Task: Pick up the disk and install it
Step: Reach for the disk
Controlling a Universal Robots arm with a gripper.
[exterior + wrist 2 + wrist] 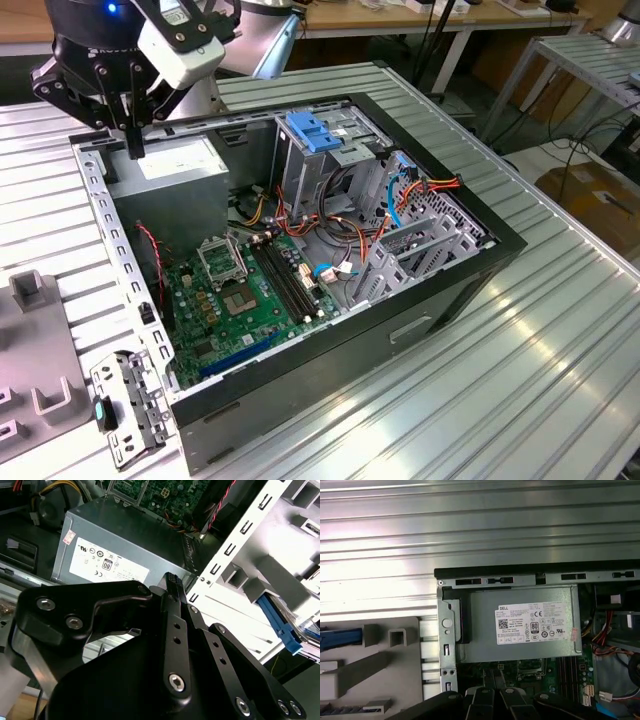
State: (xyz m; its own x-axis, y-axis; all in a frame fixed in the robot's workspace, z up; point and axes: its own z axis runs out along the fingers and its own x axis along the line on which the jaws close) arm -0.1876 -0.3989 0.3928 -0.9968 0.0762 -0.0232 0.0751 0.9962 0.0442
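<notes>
At the exterior view's left, a grey holder (40, 400) sits on the slatted metal table (500, 390) beside the open computer case (500, 245). In both wrist views the disk (280, 626) (340, 636) shows by its blue rail, resting in that holder outside the case and well apart from the gripper. The gripper (133, 145) hangs over the case's far corner just above the grey power-supply box (175, 165), its fingers pressed together on nothing. The box's white sticker (535, 623) carries black print, round marks and a barcode. Rightward lie the green motherboard (240, 300), then the metal drive cage (335, 165) topped by a blue latch (313, 130), then orange and blue cables (400, 195).
</notes>
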